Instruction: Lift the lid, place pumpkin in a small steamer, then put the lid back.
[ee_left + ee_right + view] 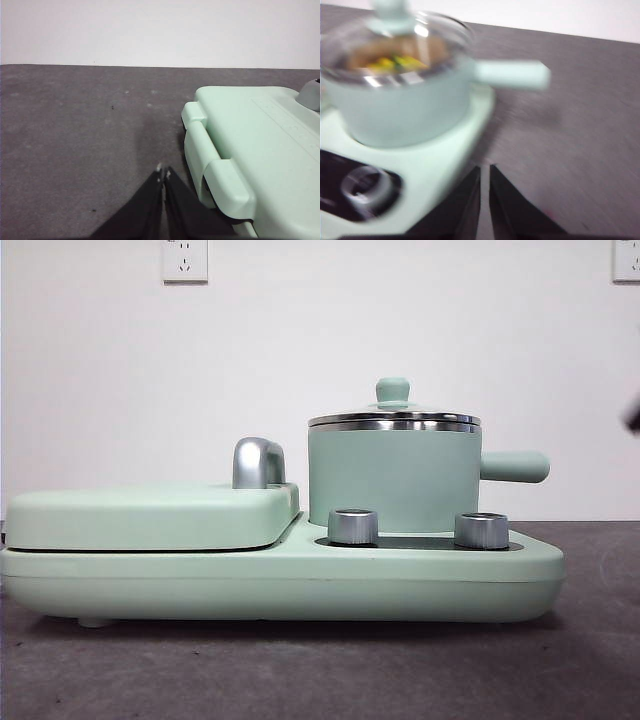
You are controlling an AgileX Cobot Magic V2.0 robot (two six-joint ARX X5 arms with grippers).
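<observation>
The small steamer (392, 480) stands on the right half of the appliance, its stubby handle pointing right. The lid (394, 420) rests on its rim, mint knob upright. The right wrist view is blurred; there a yellow and green shape, the pumpkin (395, 63), shows through the glass lid (432, 30) inside the steamer (405, 107). My right gripper (485, 170) is shut and empty, off the appliance's corner and apart from the pot. My left gripper (163, 173) is shut and empty over the grey table, beside the grill cover's end.
The wide mint appliance base (280, 580) carries a flat grill cover (150, 515) with a steel handle (258, 462) and two silver knobs (353, 526) in front of the pot. A dark arm tip (632, 418) shows at the right edge.
</observation>
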